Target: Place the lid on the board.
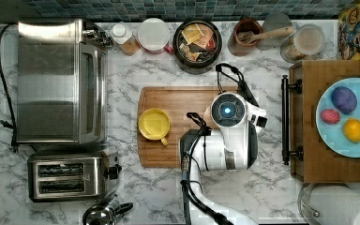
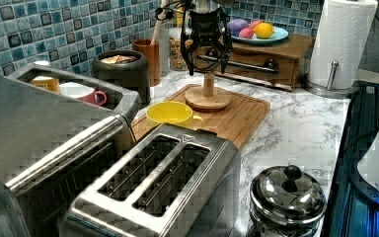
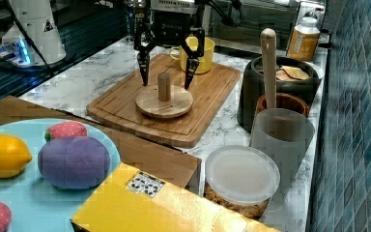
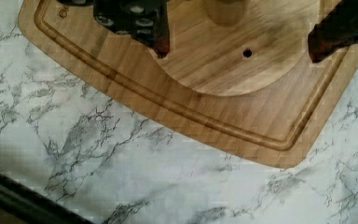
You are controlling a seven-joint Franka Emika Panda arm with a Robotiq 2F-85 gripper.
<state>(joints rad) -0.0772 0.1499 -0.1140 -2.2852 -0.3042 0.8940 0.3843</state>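
The lid (image 3: 164, 102) is a round pale wooden disc with an upright peg knob. It lies flat on the board (image 3: 125, 104), a light bamboo cutting board with a grooved edge. My gripper (image 3: 165, 83) hangs straight over the lid, open, one finger on each side of the knob and clear of it. The wrist view shows the disc (image 4: 233, 65) on the board (image 4: 121, 79), with the dark fingertips (image 4: 161, 44) spread wide above it. In the left view the gripper (image 2: 207, 69) stands over the lid (image 2: 208, 98). In the top view the wrist covers most of the lid (image 1: 207, 114).
A yellow cup (image 1: 154, 124) sits on the board's end at the top view's left. A dark pot (image 1: 197, 44), jars and a utensil holder (image 1: 246, 32) line the back wall. A wooden box (image 1: 309, 126) with a fruit plate is at the top view's right, a toaster (image 1: 68, 176) at its left.
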